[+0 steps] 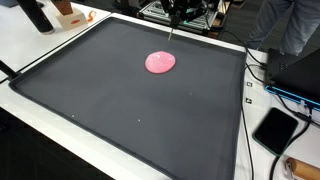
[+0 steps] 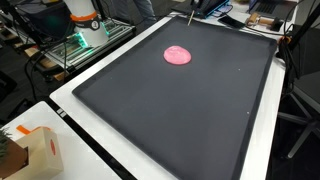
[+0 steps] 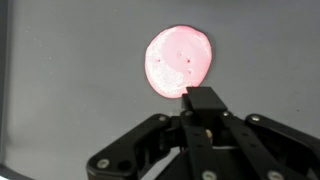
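From my remote seat: the flat round glossy pink blob is lying on the big black rubbery mat that covers the white bench. In both exterior views it sits toward the robot's end of the mat, roughly centred side to side. The fingers look held apart, with a dark block between them. They're just beside the blob's near edge in the wrist view, but I can't tell if they touch it. There's a black phone-ish slab off the mat.
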Robot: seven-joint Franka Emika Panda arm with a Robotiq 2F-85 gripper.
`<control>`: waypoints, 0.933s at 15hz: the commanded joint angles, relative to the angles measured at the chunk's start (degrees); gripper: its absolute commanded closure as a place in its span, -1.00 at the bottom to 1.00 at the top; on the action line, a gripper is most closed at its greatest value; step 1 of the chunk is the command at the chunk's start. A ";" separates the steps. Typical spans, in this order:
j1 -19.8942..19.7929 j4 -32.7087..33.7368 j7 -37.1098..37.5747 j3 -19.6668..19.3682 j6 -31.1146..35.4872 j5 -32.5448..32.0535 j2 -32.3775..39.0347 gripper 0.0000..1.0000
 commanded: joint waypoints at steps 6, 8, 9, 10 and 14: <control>-4.59 -7.55 -8.47 0.83 7.11 8.41 -10.60 0.94; -5.33 -8.48 -10.00 0.72 7.53 10.04 -12.08 0.94; -5.73 -9.12 -10.96 0.68 8.01 11.00 -12.91 0.94; -6.04 -9.62 -11.71 0.63 8.22 11.63 -13.52 0.94; -5.92 -6.22 -10.10 0.86 6.27 9.75 -11.47 0.74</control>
